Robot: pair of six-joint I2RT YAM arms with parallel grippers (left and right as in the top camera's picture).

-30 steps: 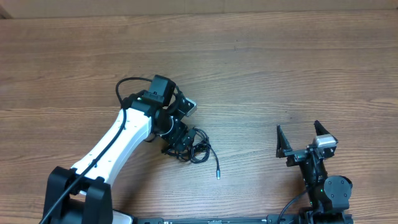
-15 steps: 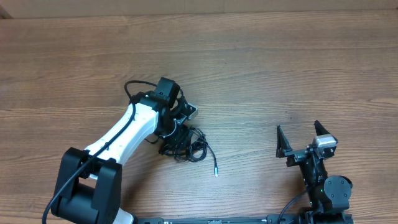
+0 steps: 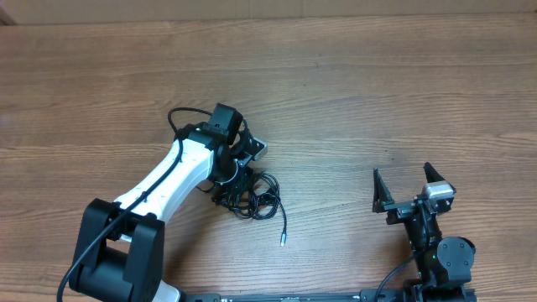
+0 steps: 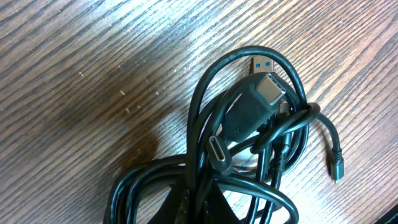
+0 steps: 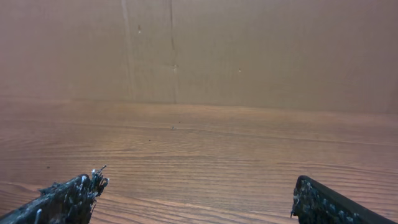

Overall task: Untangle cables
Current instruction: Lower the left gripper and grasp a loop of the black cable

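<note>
Overhead: the cables [image 3: 254, 198] trail a loose plug [image 3: 283, 242], now nearer the worktop [image 3: 377, 101] front edge, one strand freeing; left gripper [image 3: 237, 190] grip unreadable, right gripper [image 3: 409, 186] wide.

Wood-grain table [image 3: 377, 84], plain brown wall [image 5: 249, 50]

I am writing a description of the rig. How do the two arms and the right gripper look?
Left arm: white link, black joints and base, thick black cable along it. Right arm: black, with a small silver part. Right gripper: two black pointed fingers.
</note>
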